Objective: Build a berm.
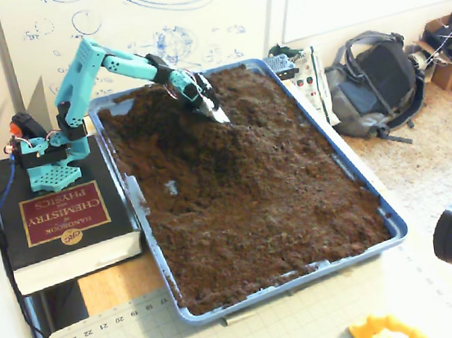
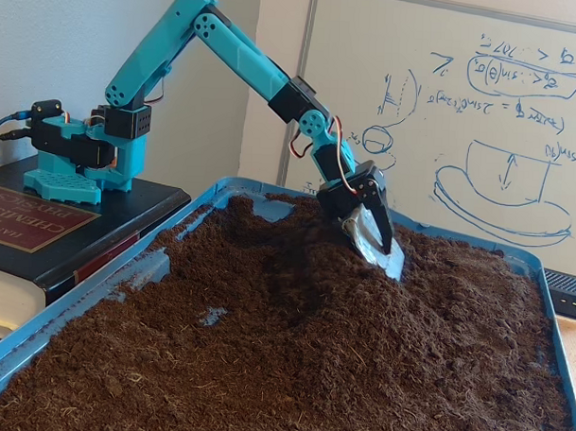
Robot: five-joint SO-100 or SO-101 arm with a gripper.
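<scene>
Where the soil rises highest in the blue tray (image 1: 394,229), toward 12 o'clock in a fixed view, the berm (image 1: 235,139) shows as a dark, crumbly hump with sloping sides; in the other fixed view it runs across the middle of the bed (image 2: 361,303); the gripper (image 2: 386,257) sits on its upper flank, tip pressed into the crest at about 1 o'clock from the tray's centre (image 1: 218,114); a pale scoop-like blade is at the tip; whether the jaws are parted or clamped on that blade I cannot tell.

Handling, as judged: loose and granular, light per scoop, no stiffness at all; it will slump and trickle off steep sides; nothing to pinch, so it wants pushing or scraping with the blade's flat face, from the low soil at 6 o'clock upward toward the ridge; shallow bites, since deep ones may drag the crest apart; fibres and clods may cling to the blade.

The arm's base stands on a thick book (image 1: 64,226) at 9 o'clock.
</scene>
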